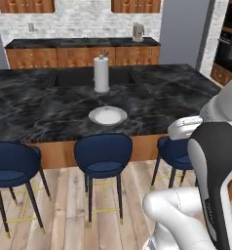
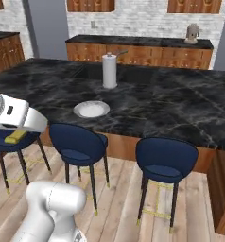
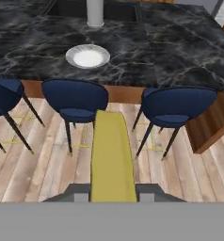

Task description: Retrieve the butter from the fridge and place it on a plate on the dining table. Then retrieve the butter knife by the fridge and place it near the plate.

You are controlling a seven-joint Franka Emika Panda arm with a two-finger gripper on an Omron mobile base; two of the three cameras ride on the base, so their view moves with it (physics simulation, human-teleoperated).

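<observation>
Beyond the fingers to the left, the plate (image 3: 87, 56) sits bare on the dining table (image 3: 180, 52) past the blue stools (image 3: 76, 99), while the gripper (image 3: 113, 196) is nearly closed around the butter (image 3: 112, 160), which sticks straight out between its fingers.

Arm (image 1: 186, 215): glossy white rounded shell segments, bulbous at the joints. One upper link carries a broad black band edged in white, with faint small markings low on it. Pincer (image 3: 113, 195): two small dark grey fingertips, blocky, flat-topped.
</observation>
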